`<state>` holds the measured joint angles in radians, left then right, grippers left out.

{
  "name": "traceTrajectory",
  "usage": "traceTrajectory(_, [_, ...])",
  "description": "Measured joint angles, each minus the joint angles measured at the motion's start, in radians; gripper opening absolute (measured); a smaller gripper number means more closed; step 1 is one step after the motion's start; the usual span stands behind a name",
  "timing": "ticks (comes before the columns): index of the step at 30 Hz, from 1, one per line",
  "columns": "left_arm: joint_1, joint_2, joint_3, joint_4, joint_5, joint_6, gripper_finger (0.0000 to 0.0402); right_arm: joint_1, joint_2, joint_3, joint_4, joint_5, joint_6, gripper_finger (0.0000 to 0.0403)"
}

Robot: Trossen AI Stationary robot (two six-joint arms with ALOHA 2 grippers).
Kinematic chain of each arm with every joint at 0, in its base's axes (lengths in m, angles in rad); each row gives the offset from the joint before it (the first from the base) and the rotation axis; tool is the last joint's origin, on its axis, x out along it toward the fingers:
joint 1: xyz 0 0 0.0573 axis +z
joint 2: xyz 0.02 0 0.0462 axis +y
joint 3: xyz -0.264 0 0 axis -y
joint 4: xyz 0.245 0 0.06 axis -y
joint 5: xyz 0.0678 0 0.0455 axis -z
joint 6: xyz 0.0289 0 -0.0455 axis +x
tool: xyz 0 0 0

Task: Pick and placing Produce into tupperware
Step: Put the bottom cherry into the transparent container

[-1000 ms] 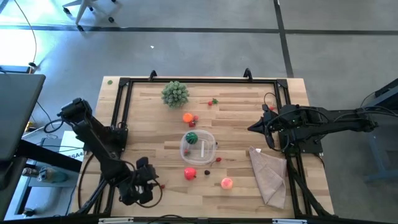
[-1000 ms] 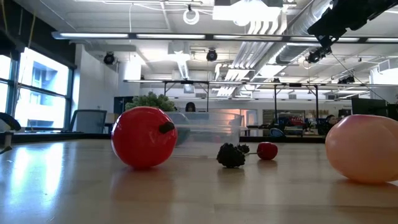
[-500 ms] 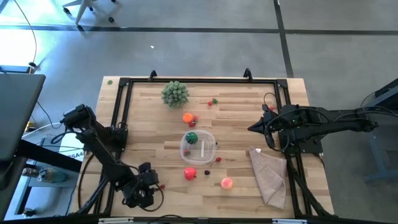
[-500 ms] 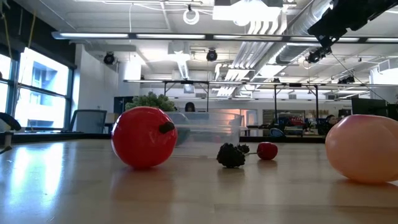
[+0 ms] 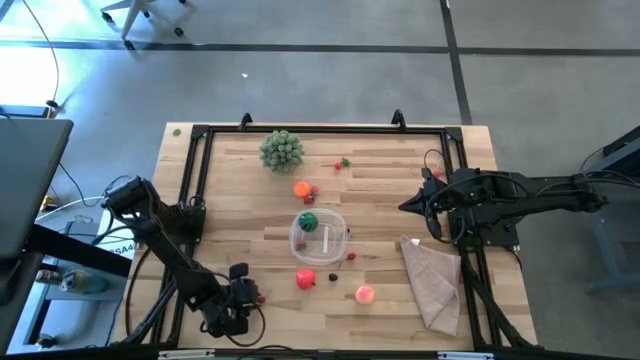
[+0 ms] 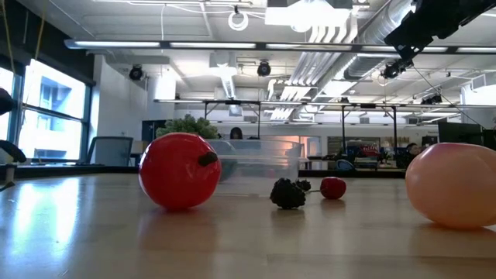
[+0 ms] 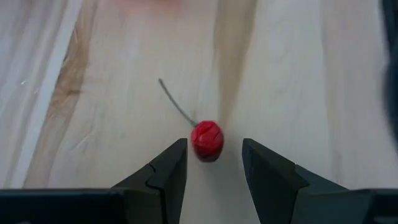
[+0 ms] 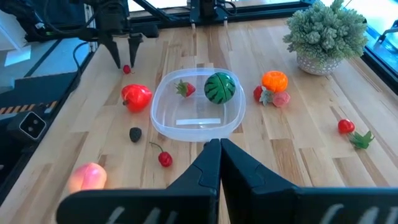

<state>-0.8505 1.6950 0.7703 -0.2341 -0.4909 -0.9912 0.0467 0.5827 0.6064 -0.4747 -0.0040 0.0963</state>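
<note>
Left tool (image 7: 214,163) now lowering onto small red cherry (image 7: 207,140), fingers spread either side, not pinching yet; pick imminent. Right tool (image 8: 219,163) pressed together, waiting nr tupperware (image 8: 198,106).

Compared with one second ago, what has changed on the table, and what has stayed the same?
The left gripper has moved toward the table's front edge and slightly right, closing in on the small red cherry, which now sits between its open fingers, not yet gripped. Nothing was taken or released. The right gripper, shut, the tupperware with its watermelon, and the other produce stayed as they were.
</note>
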Motion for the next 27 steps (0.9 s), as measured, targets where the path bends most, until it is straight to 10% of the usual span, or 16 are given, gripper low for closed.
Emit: traceTrajectory(27, [0.000,0.052,0.000,0.023,-0.074,0.079,0.0145,0.000,0.000,0.000,-0.001,0.000,0.000,0.0000])
